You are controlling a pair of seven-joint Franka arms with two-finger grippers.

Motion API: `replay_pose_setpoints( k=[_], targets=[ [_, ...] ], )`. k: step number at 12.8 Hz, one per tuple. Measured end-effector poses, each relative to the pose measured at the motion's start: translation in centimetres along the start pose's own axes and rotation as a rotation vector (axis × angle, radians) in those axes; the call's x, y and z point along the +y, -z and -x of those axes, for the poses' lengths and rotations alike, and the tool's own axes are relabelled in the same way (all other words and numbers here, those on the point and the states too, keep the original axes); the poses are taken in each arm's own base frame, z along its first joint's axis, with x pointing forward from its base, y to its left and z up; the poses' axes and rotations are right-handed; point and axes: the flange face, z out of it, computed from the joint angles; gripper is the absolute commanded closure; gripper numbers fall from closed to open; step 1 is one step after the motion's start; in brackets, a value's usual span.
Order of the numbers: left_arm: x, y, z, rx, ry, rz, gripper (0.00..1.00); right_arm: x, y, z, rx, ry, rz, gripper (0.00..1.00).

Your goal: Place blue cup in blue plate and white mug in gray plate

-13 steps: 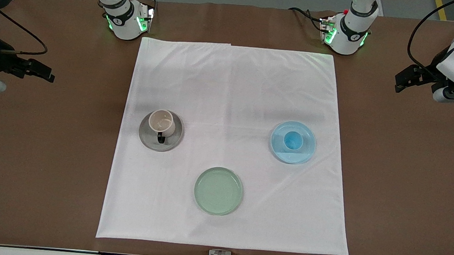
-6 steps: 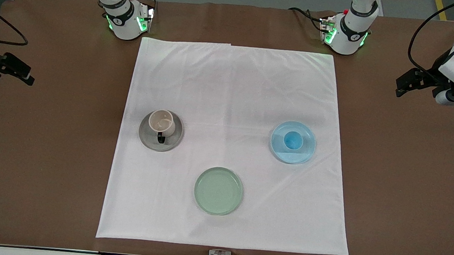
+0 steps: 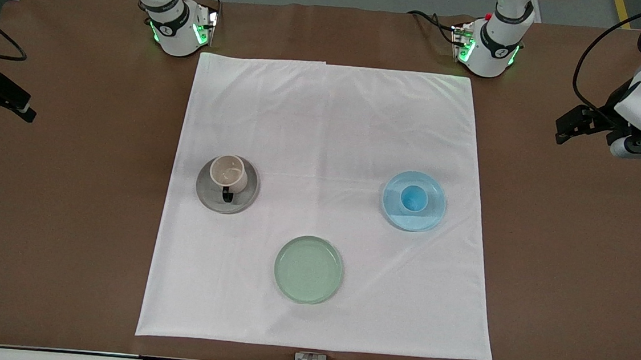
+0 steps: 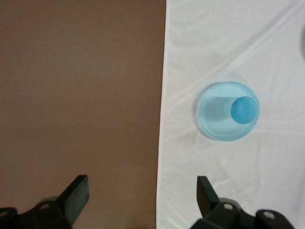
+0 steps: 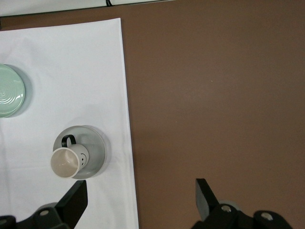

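Both placements look done to me from the front view: the cup (image 3: pixel 413 199) stands upright in the blue plate (image 3: pixel 429 218), toward the left arm's end of the cloth (image 3: pixel 331 118), and the mug (image 3: pixel 228 172) sits in the gray plate (image 3: pixel 207 197) toward the right arm's end, handle turned to the camera. A green plate (image 3: pixel 308 269) lies bare, nearer the camera, between them. I see the left gripper (image 3: pixel 566 124) and right gripper (image 3: pixel 15 103) parked over bare table (image 3: pixel 66 211) at their own ends, clear of the crockery, which I judge to be a waiting pose. From the left wrist, the fingers (image 4: pixel 76 195) are spread wide with nothing between them, the cup (image 4: pixel 245 109) off-centre in its plate (image 4: pixel 214 114). From the right wrist, the fingers (image 5: pixel 74 202) are likewise apart and empty, the mug (image 5: pixel 66 162) resting in its plate (image 5: pixel 95 148).
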Motion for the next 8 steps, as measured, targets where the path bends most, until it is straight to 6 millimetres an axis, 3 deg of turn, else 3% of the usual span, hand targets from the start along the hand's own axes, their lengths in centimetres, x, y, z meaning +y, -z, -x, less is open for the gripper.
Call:
replay_pose_setpoints(
  k=[8],
  targets=[
    [-0.4, 1.5, 0.6, -0.021, 0.005, -0.003, 0.00, 0.2, 1.6, -0.2, 0.031, -0.003, 0.000, 0.00]
  ],
)
